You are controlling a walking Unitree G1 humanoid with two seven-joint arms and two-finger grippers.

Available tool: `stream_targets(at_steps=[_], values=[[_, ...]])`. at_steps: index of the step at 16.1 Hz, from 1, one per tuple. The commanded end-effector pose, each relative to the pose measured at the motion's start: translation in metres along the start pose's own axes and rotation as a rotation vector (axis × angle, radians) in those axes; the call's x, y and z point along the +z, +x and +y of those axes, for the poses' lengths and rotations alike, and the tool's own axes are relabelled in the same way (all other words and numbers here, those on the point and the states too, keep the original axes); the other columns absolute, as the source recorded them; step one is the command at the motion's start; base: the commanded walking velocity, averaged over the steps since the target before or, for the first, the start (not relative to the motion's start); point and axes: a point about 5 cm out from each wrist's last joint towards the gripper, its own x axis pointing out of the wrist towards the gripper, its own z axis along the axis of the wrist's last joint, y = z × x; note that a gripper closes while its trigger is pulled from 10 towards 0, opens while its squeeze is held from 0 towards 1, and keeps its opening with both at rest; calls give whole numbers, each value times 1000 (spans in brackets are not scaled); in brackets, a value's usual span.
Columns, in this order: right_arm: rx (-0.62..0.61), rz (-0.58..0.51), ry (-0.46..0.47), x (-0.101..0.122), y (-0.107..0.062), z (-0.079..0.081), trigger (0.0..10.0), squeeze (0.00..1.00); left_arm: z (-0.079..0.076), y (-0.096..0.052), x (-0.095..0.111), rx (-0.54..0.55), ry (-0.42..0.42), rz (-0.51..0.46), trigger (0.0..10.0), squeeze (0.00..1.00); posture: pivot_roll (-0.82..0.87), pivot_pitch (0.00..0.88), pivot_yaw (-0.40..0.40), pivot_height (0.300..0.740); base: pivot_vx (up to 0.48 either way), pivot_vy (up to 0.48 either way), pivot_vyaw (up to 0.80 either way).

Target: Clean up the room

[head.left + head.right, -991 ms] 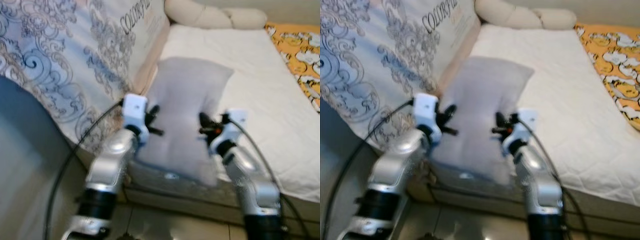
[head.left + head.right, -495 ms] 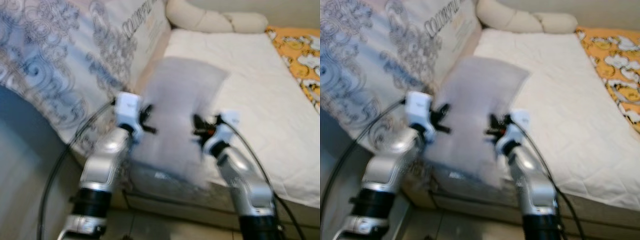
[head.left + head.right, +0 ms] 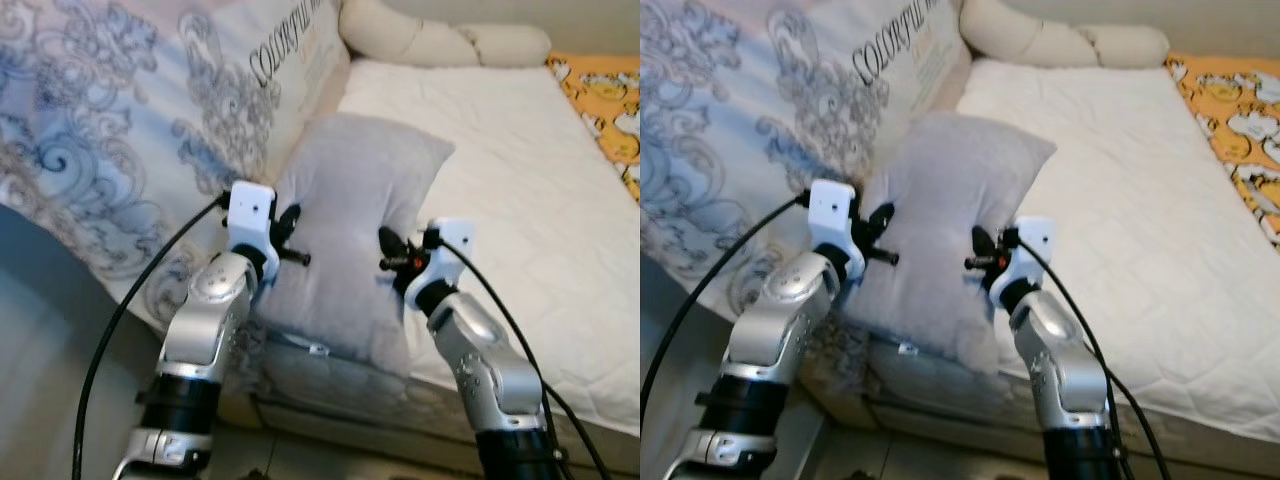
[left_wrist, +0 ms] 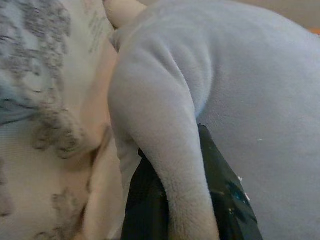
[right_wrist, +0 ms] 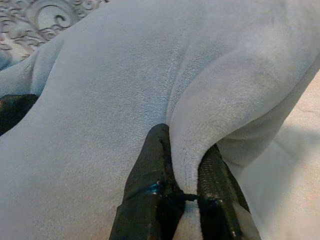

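Observation:
A light grey pillow (image 3: 352, 235) is held up lengthwise over the near left corner of the bed (image 3: 520, 190). My left gripper (image 3: 296, 240) is shut on the pillow's left edge, and my right gripper (image 3: 388, 262) is shut on its right edge. In the left wrist view, the black fingers (image 4: 145, 200) pinch a fold of grey fabric (image 4: 165, 150). The right wrist view has the fingers (image 5: 155, 200) clamped on another fold of the pillow (image 5: 215, 125).
A large patterned duvet or mattress cover (image 3: 130, 130) leans along the left side. A cream bolster (image 3: 440, 40) lies at the head of the bed. An orange cartoon-print blanket (image 3: 610, 100) is at the far right. Grey floor (image 3: 40, 380) lies lower left.
The camera has shifted and the blur has cleared. Both grippers still hold the pillow, which now sits further left, closer to the patterned cover.

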Motion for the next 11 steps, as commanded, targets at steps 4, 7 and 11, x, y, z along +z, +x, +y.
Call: stream_targets(at_steps=[4, 7, 11], values=[[18, -23, -14, 5, 3, 1, 10000, 0, -11, 4, 13, -44, 30, -42, 10000, 0, -56, 0, 13, 740, 312, 0, 0], [22, -17, -16, 4, 5, 2, 10000, 0, -11, 3, 14, -44, 32, -44, 10000, 0, -53, 0, 14, 740, 308, 0, 0], [24, -10, -14, 2, 8, 3, 10000, 0, -9, 3, 16, -41, 43, -44, 10000, 0, -46, 0, 22, 740, 306, 0, 0]])
